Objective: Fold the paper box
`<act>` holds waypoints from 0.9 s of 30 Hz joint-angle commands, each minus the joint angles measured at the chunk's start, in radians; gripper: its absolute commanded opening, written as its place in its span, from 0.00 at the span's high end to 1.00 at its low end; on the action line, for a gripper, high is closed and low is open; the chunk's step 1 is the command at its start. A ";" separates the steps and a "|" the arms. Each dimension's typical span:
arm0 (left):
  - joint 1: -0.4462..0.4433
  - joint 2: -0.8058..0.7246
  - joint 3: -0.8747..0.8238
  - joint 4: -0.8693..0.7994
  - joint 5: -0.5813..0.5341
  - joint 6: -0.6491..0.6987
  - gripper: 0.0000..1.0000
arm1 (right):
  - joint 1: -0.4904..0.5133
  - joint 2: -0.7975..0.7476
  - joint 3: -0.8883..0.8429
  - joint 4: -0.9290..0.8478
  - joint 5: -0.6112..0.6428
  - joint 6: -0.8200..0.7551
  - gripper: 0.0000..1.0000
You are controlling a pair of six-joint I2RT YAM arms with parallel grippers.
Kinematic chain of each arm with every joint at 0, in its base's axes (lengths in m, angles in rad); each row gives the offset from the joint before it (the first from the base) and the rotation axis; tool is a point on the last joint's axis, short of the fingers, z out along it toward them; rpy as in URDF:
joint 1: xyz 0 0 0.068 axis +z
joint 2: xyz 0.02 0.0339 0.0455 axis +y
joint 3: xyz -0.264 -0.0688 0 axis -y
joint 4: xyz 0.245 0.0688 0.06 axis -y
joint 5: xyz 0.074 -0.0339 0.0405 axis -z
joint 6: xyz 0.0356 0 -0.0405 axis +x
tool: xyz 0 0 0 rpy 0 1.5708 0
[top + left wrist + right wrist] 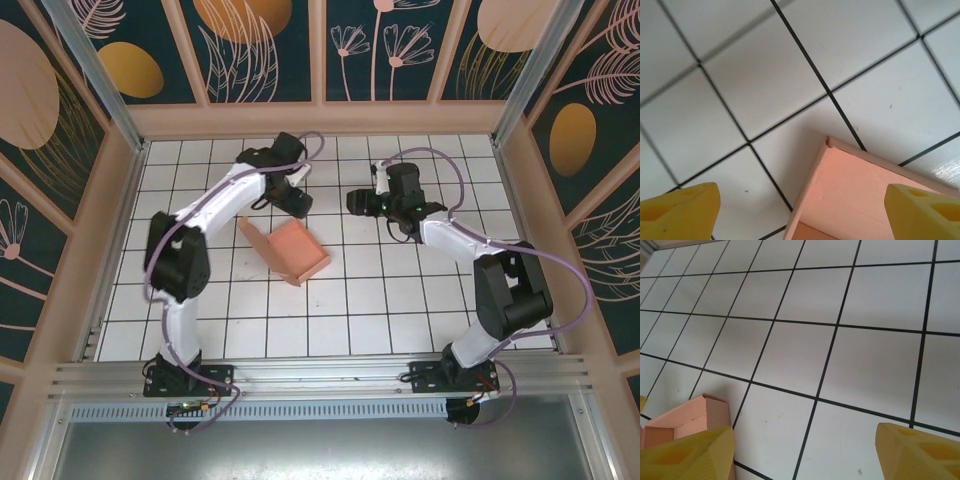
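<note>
Paper box [297, 252] lies untouched; left tool [297, 202] and right tool [357, 203] both spread apart.

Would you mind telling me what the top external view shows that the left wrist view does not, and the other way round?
The top external view gives the right gripper, standing clear of the box, and the whole paper box with a flap standing out on its left. The left wrist view gives the left gripper up close, open, its yellow fingertips spread wide, with one folded corner of the box below them. Both share the box and the white tiled table.
</note>
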 commanded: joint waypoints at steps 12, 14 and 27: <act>0.327 -0.668 -0.747 0.639 -0.073 -0.364 0.02 | 0.259 0.296 0.286 -0.132 0.211 -0.109 0.24; 0.417 -0.747 -0.859 0.686 -0.010 -0.418 0.01 | 0.293 0.360 0.343 -0.163 0.257 -0.115 0.24; 0.517 -0.793 -1.004 0.814 0.169 -0.466 0.01 | 0.250 0.420 0.331 -0.172 0.386 0.006 0.25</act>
